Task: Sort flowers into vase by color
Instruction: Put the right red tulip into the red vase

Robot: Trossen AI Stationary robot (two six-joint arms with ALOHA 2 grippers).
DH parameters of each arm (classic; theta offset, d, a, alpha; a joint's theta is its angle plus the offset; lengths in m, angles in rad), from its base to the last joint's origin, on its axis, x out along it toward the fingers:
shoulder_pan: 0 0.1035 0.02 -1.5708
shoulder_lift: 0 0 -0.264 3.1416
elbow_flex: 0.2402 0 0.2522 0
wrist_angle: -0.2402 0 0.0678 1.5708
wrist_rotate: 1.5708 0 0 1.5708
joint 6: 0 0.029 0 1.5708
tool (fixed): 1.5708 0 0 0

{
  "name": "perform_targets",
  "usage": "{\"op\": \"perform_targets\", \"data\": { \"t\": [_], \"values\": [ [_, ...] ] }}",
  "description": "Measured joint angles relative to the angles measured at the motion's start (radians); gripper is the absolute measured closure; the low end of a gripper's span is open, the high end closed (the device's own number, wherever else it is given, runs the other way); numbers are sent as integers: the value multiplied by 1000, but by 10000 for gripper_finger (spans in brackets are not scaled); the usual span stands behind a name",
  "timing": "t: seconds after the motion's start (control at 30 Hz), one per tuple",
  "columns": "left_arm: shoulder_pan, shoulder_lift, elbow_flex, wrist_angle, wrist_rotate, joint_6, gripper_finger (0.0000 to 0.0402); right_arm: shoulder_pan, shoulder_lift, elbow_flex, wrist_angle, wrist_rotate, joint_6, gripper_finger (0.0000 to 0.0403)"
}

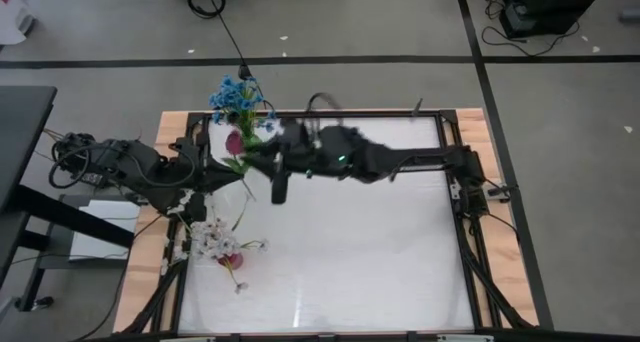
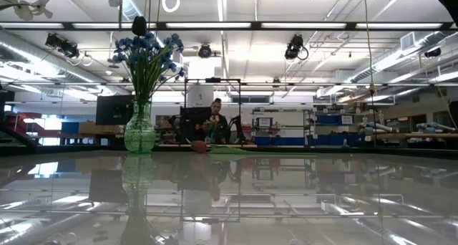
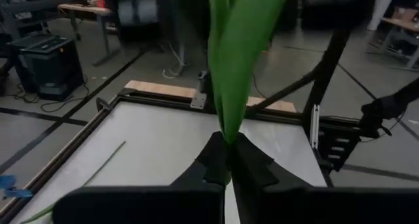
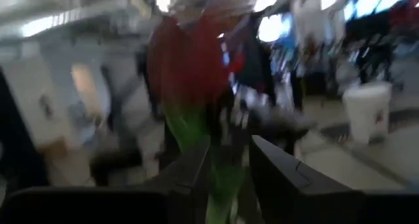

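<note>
Passing a red tulip (image 1: pixel 234 142) between arms, near the table's (image 1: pixel 350 262) far-left corner. The left gripper (image 3: pixel 228 160) was pinched tight on the tulip's green leaf and stem (image 3: pixel 237 60), fingers (image 3: pixel 213 160) meeting around the leaf base. The right gripper (image 4: pixel 229 160) sat just beside the bud, fingers (image 4: pixel 281 175) parted a little with the stem running between them; whether they were touching it could not be told from the blurred wrist view. The low view showed another bud lying low and sideways near the table's far edge.

The green glass vase (image 2: pixel 139 130) stood at the far-left corner with blue flowers (image 1: pixel 235 97) in it. White flowers (image 1: pixel 212 238) lay loose by the left edge, with another pink bud (image 1: pixel 230 261) just beside them.

Handling judgement: the tulip looked very light, with a thin stem likely wire-cored and bendy, so it should droop or swing if gripped far from the bud. Leaves looked soft and slippery fabric, a poor hold on their own. Best grip seemed mid-stem, below the leaves, squeezing stem not leaf. The bud looked crushable, so best kept out of the fingers. The glass vase could tip if the stem knocked it.
</note>
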Motion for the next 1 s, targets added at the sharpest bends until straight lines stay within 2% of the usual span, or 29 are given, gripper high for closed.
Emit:
{"op": "perform_targets", "data": {
  "t": [0.13, 0.2, 0.37, 0.47, 0.57, 0.73, 0.8, 1.0],
  "values": [
    [0, -29, 51, -62, -32, 5, 388, -1, -58, 3, -18, 72, 11, 289],
    [0, -53, 105, -142, -46, -1, 388, -1, -82, 3, -64, 117, 30, 290],
    [0, -110, 237, -524, -48, -112, 388, 0, -131, 2, -182, 193, 48, 290],
    [0, -155, 242, -718, -29, -209, 388, 5, -141, 2, -224, 230, 51, 290],
    [0, -214, 195, -788, -16, -308, 388, 7, -140, 1, -248, 237, 68, 290],
    [0, -327, 30, -731, 6, -371, 388, 7, -140, 1, -269, 244, 104, 290],
    [0, -374, -56, -644, 12, -371, 388, 9, -139, 1, -274, 245, 111, 290],
    [-1, -485, -297, -343, 127, -363, 388, 14, -139, 1, -274, 266, 136, 291]
  ]
}}
